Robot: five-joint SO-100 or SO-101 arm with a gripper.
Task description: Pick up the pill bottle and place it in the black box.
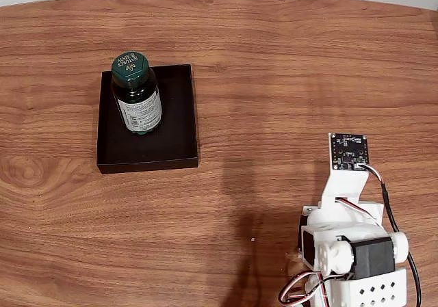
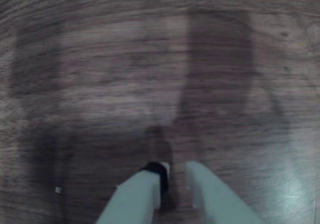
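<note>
From the wrist view I see my fingers [image 2: 172, 181] low over bare wood, fully closed with nothing held. In the fixed view the arm [image 1: 349, 249] sits folded at the lower right of the desk [image 1: 287, 68], well apart from everything else.

Farther out, the pill bottle [image 1: 137, 93] stands upright inside the black box [image 1: 174, 126], toward its back left corner. I judge it light and rigid, probably plastic, with smooth sides that could slip; were I to take it again, I'd close on the ribbed cap or just below it. It is dark amber with a dark green cap bearing pale lettering and a white printed label. The box is shallow, matte, low-walled.
</note>
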